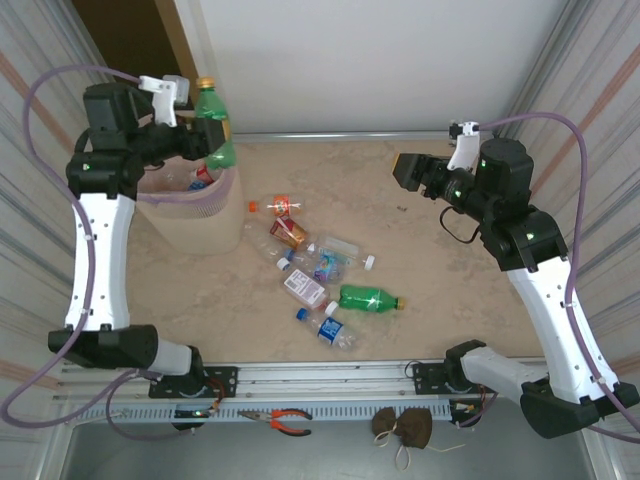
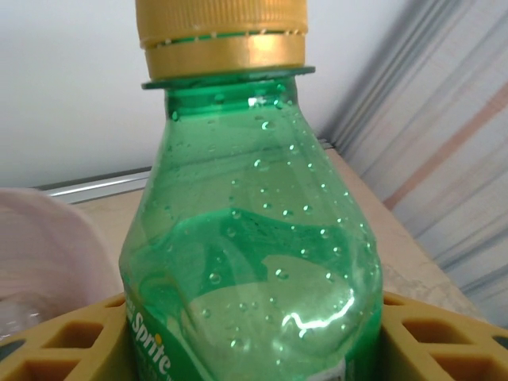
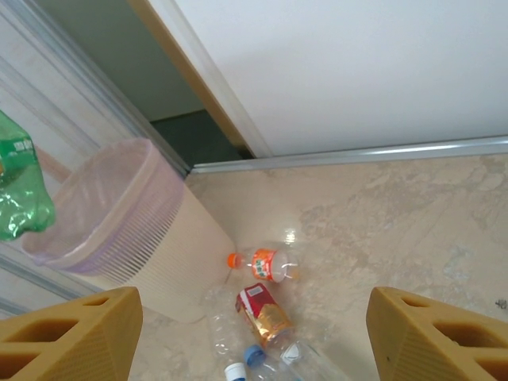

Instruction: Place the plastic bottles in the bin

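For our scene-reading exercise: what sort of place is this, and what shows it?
Probably a robot test cell, not a home: left arm and right arm bolted to a rail, panel walls closing in the table, pliers on the front ledge.

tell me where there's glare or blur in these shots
Left wrist: the green bottle sits very close, droplets sharp, a white glare streak low on its front; the bin rim at left is soft. Right wrist: the table has a bright glare spot just above the orange-capped bottle, no hard shadows. Top external: even light, the side walls leaning outward like wide-angle distortion.
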`<state>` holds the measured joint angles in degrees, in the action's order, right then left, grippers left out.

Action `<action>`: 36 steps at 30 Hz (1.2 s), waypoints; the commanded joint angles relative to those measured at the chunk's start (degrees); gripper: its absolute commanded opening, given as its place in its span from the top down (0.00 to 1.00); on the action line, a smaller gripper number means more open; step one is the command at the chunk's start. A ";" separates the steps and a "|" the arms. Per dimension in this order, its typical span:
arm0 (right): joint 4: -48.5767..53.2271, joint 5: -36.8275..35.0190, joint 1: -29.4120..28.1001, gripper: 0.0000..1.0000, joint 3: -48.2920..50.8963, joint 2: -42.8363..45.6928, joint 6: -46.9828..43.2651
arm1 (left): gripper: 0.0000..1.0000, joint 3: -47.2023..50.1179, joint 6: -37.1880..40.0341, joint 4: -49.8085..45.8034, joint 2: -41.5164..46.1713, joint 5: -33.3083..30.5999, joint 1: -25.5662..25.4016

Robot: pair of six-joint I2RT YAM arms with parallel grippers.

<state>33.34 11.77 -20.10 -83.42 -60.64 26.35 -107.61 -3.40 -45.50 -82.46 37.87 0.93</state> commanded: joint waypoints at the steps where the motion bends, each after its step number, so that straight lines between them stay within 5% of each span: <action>1: 0.82 -0.08 0.43 0.27 0.54 0.88 -0.77 | 0.48 -4.61 5.48 -8.45 -3.71 1.17 2.61; 15: 1.64 0.07 0.41 0.26 0.85 0.66 -0.78 | 0.47 -12.18 17.44 -23.02 -17.96 -7.01 6.31; 27: 1.20 0.09 0.50 0.26 1.88 -0.18 -1.08 | 0.43 -6.05 19.22 -25.97 -23.99 -2.07 6.28; 36: 1.57 -0.30 0.52 0.26 2.01 -0.64 -1.15 | 0.29 -4.27 17.40 -23.22 -23.70 -3.16 6.28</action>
<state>34.81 11.77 -20.10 -81.84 -61.39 26.35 -111.79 14.11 -69.41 -108.01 33.93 6.81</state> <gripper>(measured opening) 0.738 0.707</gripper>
